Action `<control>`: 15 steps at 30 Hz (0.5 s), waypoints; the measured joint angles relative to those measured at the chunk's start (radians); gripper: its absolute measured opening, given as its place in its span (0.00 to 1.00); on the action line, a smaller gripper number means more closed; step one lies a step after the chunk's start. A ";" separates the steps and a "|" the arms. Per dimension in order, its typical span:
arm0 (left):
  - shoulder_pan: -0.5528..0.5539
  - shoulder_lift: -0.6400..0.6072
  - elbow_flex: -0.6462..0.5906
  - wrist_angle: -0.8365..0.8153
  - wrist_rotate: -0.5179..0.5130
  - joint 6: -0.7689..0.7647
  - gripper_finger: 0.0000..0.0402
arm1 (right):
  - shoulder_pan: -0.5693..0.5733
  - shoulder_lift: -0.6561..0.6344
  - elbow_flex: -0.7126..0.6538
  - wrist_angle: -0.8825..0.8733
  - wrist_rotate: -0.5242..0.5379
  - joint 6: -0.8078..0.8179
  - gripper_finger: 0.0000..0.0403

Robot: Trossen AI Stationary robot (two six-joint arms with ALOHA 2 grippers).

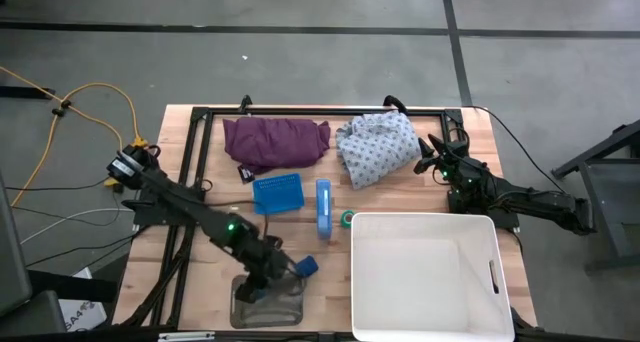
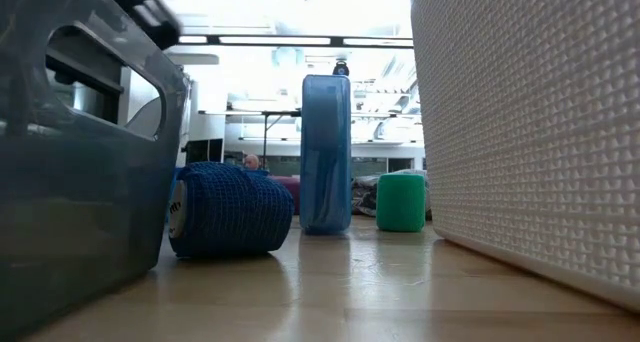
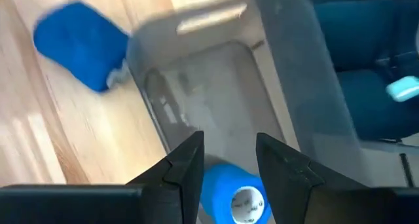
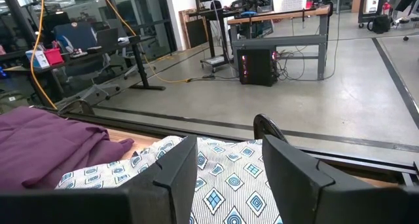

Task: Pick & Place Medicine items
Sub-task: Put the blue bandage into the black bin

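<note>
one blue roll in the grey bin, most items not yet moved

the left gripper (image 3: 226,175) is above the small clear grey bin (image 1: 268,304) at the near edge of the table. its fingers are part open and empty, and a blue roll (image 3: 232,196) lies below them in the bin. the bin looks empty apart from this roll, as far as the left wrist view shows, so this seems to be the first item to go in.

a second blue roll (image 1: 306,266), a wrapped bandage, lies on the wood just beside the bin, outside of it. in the low view it rests on its side next to the bin wall. farther back stand a tall blue block (image 1: 323,207) and a small green roll (image 1: 347,219), near the corner of the big white basket (image 1: 490,272). a blue ridged tray (image 1: 277,193) lies beside the block. i cannot see any small vials.

the right gripper (image 4: 226,171) waits at the far right side of the table, over a patterned cloth (image 1: 377,147). its fingers are a little apart and hold nothing. a purple cloth (image 1: 274,140) lies beside the patterned one.

so the task is at an early stage: one item placed, and at least the bandage, the block and the green roll are left to do.
</note>
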 joint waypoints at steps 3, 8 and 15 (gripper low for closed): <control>0.048 0.000 0.028 -0.002 0.031 0.053 0.33 | 0.000 0.000 0.000 0.000 0.000 0.000 0.40; 0.133 0.000 0.074 -0.002 0.039 0.128 0.33 | 0.000 0.000 0.000 0.000 0.000 0.000 0.40; 0.231 0.000 0.083 -0.002 -0.017 0.018 0.33 | 0.000 0.000 0.000 0.000 0.000 0.000 0.40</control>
